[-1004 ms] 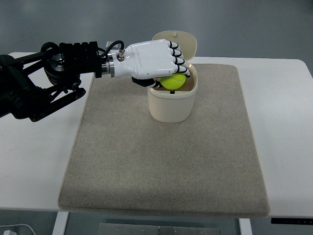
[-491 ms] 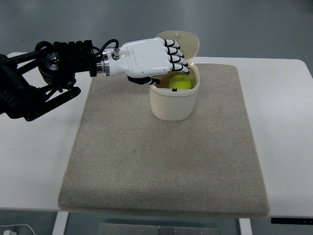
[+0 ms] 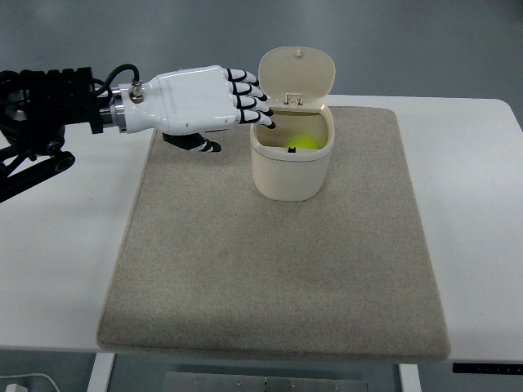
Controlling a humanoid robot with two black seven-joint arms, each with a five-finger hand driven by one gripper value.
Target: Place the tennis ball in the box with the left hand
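The tennis ball (image 3: 304, 142) lies inside the box (image 3: 290, 170) near the mat's (image 3: 270, 286) far edge, and the left hand (image 3: 196, 110), empty with fingers loosely extended beside the rim, could knock the box over if it swings right.

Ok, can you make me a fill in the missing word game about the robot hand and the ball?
1. The yellow tennis ball lies inside the cream ____.
2. The box has its lid standing ____.
3. The left hand holds ____.
4. The box stands on a beige ____ on the white table.

Missing words: box; open; nothing; mat
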